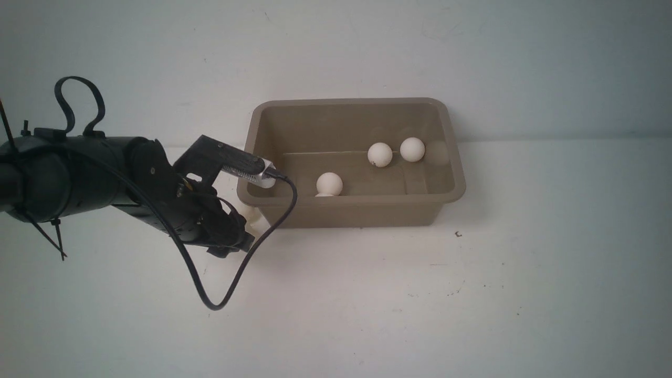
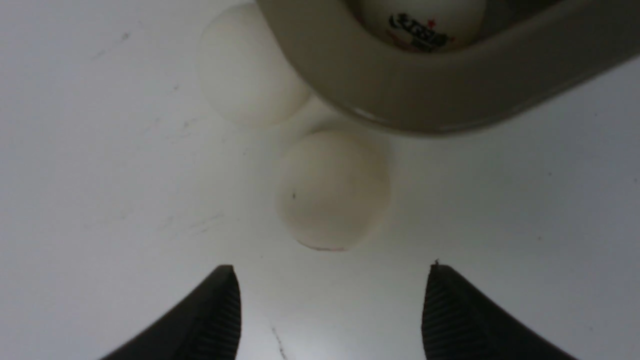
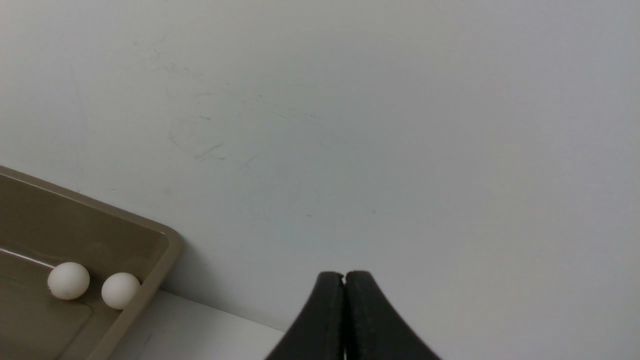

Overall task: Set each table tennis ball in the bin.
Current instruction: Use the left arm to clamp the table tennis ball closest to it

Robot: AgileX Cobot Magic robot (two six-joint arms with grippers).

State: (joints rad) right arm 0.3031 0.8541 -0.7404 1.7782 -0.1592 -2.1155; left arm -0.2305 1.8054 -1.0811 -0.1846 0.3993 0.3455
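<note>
- Far left, the left arm (image 1: 79, 178) comes in low over the table (image 1: 472, 315). Its black cable (image 1: 215, 306) droops in a loop toward the near side.
- The left gripper (image 2: 331, 267) is released, jaws spread wide with nothing between them. Its ribbed fingers (image 2: 215, 320) frame bare table on either side.
- Dead ahead of that gap lies the near loose ball (image 2: 334, 190), on the table and outside the bin (image 1: 357, 212). It has open table to both sides, and its far side sits tight by the bin's rounded near-left corner. I cannot tell whether it touches.
- Just beyond it is the far loose ball (image 2: 250, 70), also on the table. It sits beside the bin's left wall, partly tucked under the rolled rim.
- Over that rim, the logo ball (image 2: 425, 20) sits inside the bin, right in the near-left corner.
- Moving along, a ball (image 1: 329, 184) with another peeking out just in front of it rests on the bin floor by the near wall, left of centre.
- Then comes the pair, the left twin (image 1: 379, 155) and the right twin (image 1: 412, 149). They sit side by side at the far wall, narrowly apart, toward the right end.
- Past the bin's right rim, a broad run of table stretches away, marked only by a small dark speck (image 1: 458, 234).
- The right gripper (image 3: 344, 274) is clenched, fingers pressed flat together and gripping nothing. It hangs well off the bin's far-right corner, seen only from its own wrist.
</note>
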